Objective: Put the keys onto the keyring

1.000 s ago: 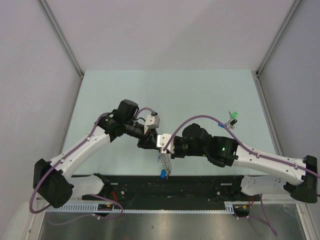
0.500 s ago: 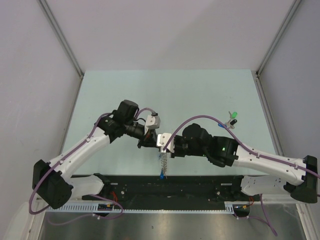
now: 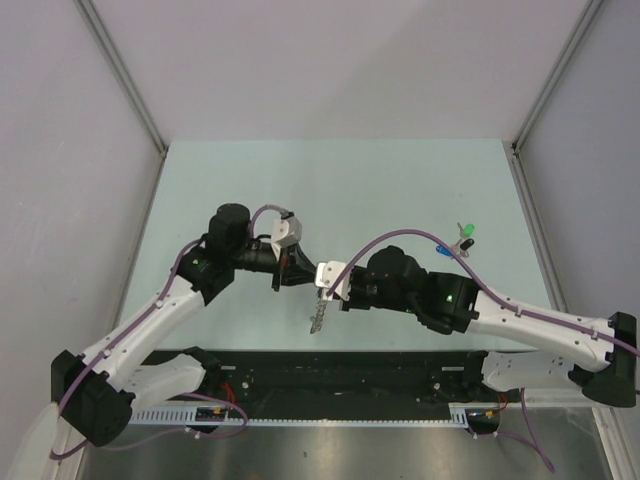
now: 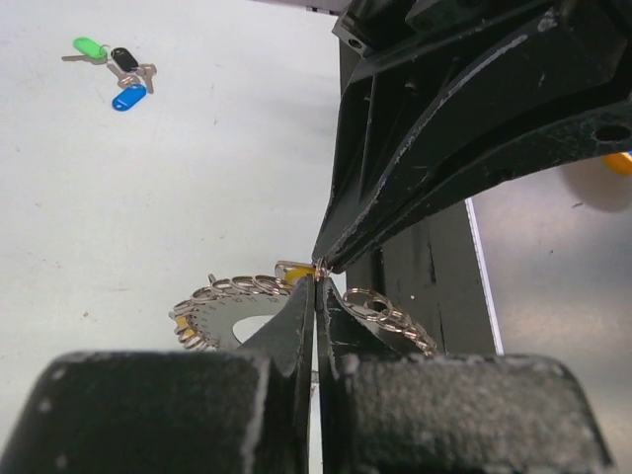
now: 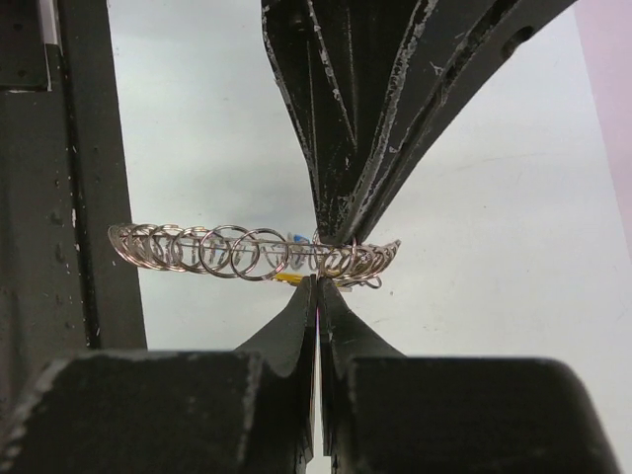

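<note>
The keyring [image 3: 318,318] hangs over the counter [image 3: 250,180] close to its near edge, about midway along, held clear of the surface on edge. Both pincers are squeezed shut on it. My left gripper [image 4: 316,286] and right gripper [image 5: 317,288] meet tip to tip at almost the same spot on its rim.

That is my worry. With two narrow pinches so close together, any small disagreement between the arms could twist the loose coil of loops or pull it out of one grip. Then it would swing or drop toward the near edge. A yellow-capped key [image 4: 181,322] shows against the ring. I judge it is already threaded, and its weight would add to any swing. I cannot tell how much wire each pad actually has.

Further off, the remaining keys [image 3: 462,238] lie bunched near the right edge, well apart from the ring. Either hand must let go to fetch one, leaving a single thin pinch to carry everything.

The left arm reaches in from the near left corner, elbow raised, wrist turned toward the right edge. The right arm sweeps in low from the near right corner, its forearm pointing toward the left edge.
</note>
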### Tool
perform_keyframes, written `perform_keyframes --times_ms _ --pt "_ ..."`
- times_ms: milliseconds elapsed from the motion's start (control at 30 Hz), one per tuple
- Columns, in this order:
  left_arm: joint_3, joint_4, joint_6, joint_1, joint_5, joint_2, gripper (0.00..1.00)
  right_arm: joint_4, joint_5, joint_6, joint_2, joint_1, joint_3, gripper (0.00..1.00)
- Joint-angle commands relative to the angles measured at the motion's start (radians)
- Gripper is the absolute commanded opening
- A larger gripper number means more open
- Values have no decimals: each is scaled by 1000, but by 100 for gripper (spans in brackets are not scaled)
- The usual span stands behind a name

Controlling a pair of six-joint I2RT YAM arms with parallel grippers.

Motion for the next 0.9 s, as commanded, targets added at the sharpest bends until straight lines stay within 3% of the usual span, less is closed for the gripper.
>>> perform_keyframes --times_ms 0,333,733,867 --pt "-24 232 -145 13 -4 -60 0 25 -9 20 -36 -6 -13 0" --pt "-105 382 -251 12 -108 -99 0 137 -84 74 -68 -52 -72 0" --pt "-12 246 -156 13 -292 -36 0 237 -139 183 -9 -177 -76 0" --pt "13 177 -133 15 -358 -11 0 280 -166 227 16 -220 -76 6"
